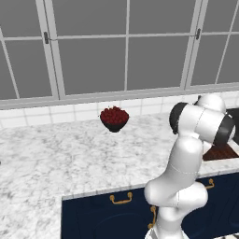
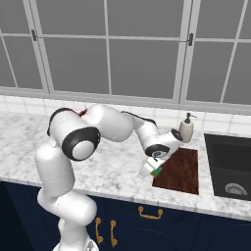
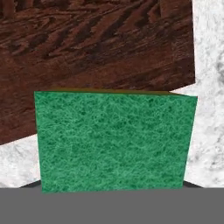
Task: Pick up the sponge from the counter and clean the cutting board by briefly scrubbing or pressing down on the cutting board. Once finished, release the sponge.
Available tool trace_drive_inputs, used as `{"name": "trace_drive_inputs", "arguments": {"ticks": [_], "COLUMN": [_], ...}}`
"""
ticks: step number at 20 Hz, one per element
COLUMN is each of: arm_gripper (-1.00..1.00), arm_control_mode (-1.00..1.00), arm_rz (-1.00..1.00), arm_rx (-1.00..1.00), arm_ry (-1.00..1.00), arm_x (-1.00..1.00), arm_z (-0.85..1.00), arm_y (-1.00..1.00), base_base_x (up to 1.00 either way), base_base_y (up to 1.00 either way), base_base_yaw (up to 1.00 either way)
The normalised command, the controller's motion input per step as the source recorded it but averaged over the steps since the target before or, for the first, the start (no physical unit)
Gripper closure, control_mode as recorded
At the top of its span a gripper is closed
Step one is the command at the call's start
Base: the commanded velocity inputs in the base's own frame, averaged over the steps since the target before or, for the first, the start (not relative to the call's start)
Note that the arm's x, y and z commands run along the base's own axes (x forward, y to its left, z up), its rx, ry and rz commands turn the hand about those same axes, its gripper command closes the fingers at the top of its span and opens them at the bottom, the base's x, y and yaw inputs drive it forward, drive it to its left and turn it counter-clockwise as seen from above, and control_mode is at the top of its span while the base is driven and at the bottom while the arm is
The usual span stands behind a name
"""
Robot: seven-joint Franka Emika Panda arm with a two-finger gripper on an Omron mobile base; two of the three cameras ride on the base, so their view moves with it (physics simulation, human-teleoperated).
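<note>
Gripping the sponge (image 3: 114, 141) in the pincer (image 2: 155, 171), closed down snugly across its two sides, with the green face turned toward the hand camera and a thin yellow edge peeking along the top. Hanging just over the near-left corner of the board (image 2: 180, 170), where dark wood meets the marbled worktop (image 2: 112, 169); whether touching the surface or slightly above it, hard to say from these angles.

Judging the sponge as light, soft and springy: likely squashing under the fingers rather than slipping, not fragile, and forgiving of a firm press. Holding across the narrow sides, as now, seems right, leaving the broad face free for rubbing on the wood. Gripping too hard probably only bulging it, not harming it.

Around: a soap bottle (image 2: 186, 128) standing just behind the board's far edge, near enough to be knocked by a long forward stroke. The black sink (image 2: 230, 164) lying beside the board on its right, so sideways scrubbing needing to stay short of that rim. A bowl of red fruit (image 1: 114, 118) sitting well apart toward the window wall, out of the way. Nothing lying on the board itself.
</note>
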Motion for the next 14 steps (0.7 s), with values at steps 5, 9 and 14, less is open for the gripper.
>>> {"name": "trace_drive_inputs", "arguments": {"ticks": [5,9,14], "arm_gripper": [1.00,1.00,1.00], "arm_control_mode": [-1.00,-1.00,-1.00], "arm_rz": [-0.09,-0.07,0.00], "arm_rx": [-0.46,-0.23,0.00], "arm_ry": [0.30,0.06,0.00], "arm_x": [0.08,0.09,0.01], "arm_z": [0.77,-0.05,-0.61], "arm_y": [1.00,0.73,0.13], "base_base_x": [0.00,0.00,0.00], "base_base_y": [0.00,0.00,0.00], "base_base_yaw": [0.00,0.00,0.00]}}
